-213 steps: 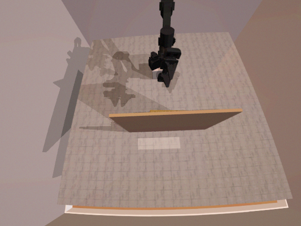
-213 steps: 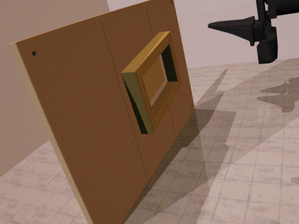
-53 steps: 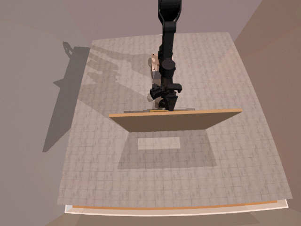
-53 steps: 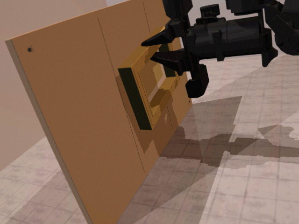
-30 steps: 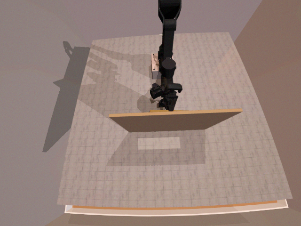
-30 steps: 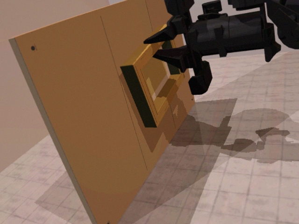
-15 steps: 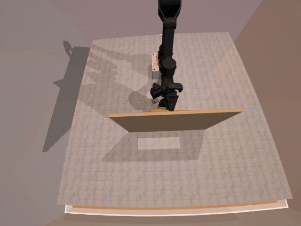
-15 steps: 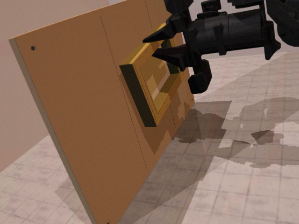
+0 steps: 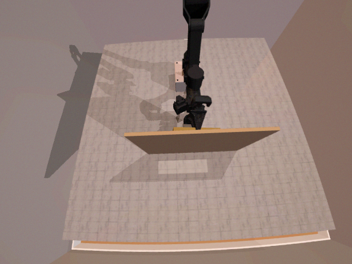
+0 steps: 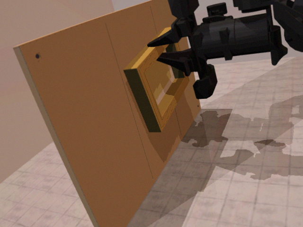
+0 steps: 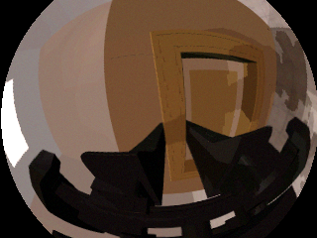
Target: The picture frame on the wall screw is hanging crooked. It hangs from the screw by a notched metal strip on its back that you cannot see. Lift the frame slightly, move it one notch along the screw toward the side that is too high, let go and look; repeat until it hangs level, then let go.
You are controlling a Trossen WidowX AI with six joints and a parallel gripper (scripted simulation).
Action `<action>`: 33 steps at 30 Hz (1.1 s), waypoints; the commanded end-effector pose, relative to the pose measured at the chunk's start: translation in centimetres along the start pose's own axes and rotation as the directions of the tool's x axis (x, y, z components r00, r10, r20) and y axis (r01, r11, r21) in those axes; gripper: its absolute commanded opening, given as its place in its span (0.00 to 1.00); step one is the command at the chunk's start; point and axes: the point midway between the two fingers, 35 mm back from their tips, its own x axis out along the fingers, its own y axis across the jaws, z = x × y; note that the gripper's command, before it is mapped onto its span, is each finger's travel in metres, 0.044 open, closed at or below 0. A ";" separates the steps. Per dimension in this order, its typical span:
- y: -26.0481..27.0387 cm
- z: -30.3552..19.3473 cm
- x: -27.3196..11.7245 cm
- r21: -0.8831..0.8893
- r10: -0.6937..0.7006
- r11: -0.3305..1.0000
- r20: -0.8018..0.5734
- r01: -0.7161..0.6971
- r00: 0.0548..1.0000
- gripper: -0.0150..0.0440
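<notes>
The gold picture frame (image 9: 181, 129) (image 10: 142, 101) (image 11: 170, 84) hangs in front of the upright orange-brown board. In the exterior view its near side is tilted against the board's vertical seam lines, and its far end looks higher than its near end. My gripper (image 9: 198, 127) (image 10: 153, 52) (image 11: 172, 125) is shut on the frame's top bar, with one finger above the bar and the other inside the opening. The screw and the notched strip behind the frame are hidden.
The board (image 9: 136, 134) (image 10: 80, 97) (image 11: 131, 94) stands upright on the tiled surface (image 9: 181, 210) (image 10: 220, 195), with dark screw heads near its corners. The arm's base plate (image 9: 178, 69) lies behind my arm. A pale-rimmed strip (image 9: 198, 247) runs along the surface's front edge.
</notes>
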 end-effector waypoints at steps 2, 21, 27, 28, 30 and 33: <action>0.1 0.1 0.0 -0.001 0.007 1.000 0.004 -0.007 1.000 0.25; 0.3 0.3 0.0 -0.001 0.007 1.000 0.004 -0.007 1.000 0.25; 0.3 0.3 0.0 -0.001 0.007 1.000 0.004 -0.007 1.000 0.25; 0.3 0.4 0.0 -0.001 0.007 1.000 0.004 -0.007 1.000 0.25; 0.3 0.4 0.0 -0.001 0.007 1.000 0.004 -0.007 1.000 0.25; 0.3 0.5 0.0 -0.001 0.007 1.000 0.004 -0.007 1.000 0.25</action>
